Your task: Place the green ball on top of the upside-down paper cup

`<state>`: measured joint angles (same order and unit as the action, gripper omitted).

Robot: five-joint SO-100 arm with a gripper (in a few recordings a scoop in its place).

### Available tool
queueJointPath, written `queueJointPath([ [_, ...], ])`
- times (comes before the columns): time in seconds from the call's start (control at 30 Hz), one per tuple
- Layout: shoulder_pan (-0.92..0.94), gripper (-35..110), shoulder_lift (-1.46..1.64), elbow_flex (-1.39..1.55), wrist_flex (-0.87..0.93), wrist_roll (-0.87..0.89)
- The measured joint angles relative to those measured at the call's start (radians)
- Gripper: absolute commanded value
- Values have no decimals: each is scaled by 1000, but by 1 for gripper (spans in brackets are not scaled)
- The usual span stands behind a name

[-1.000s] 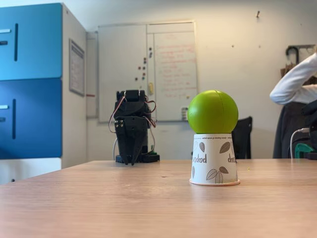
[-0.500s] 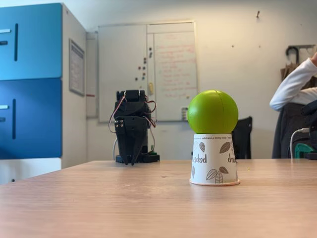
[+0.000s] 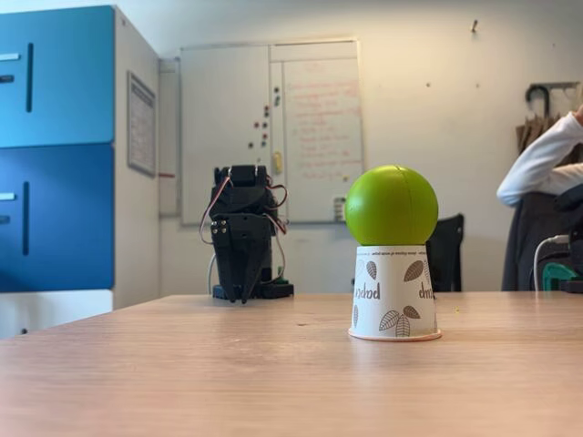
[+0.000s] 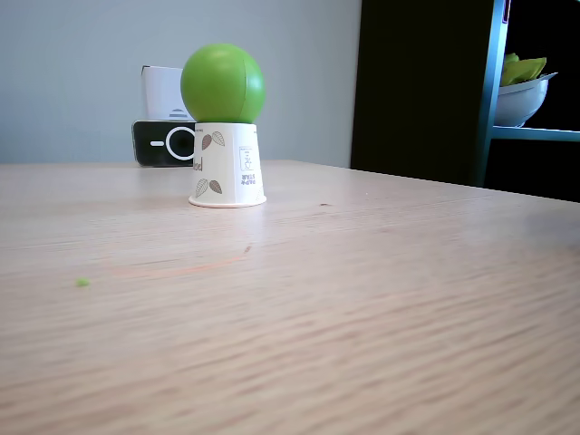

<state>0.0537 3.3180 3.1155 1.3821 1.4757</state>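
Note:
The green ball [image 3: 392, 205] rests on the flat base of the upside-down paper cup [image 3: 394, 293], which stands rim-down on the wooden table [image 3: 273, 382]. In the other fixed view the green ball [image 4: 222, 83] sits centred on the paper cup [image 4: 227, 168], with nothing touching either. The black arm is folded up at the table's far edge. Its gripper [image 3: 239, 297] hangs down at a slight tilt, well left of and behind the cup. The fingers are together and hold nothing.
A blue cabinet [image 3: 55, 146] stands at the left and a whiteboard [image 3: 273, 127] hangs behind the arm. A person's white sleeve [image 3: 542, 159] shows at the right edge. Behind the cup lies a dark device [image 4: 163, 142]. A shelf holds a white bowl [image 4: 521, 95].
The person's sleeve at the right edge has shifted slightly to the right. The arm, ball and cup have not moved.

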Motion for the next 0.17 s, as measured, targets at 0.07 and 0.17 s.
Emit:
queueJointPath([
  [0.07, 0, 0, 0, 0, 0, 0],
  [0.17, 0, 0, 0, 0, 0, 0],
])
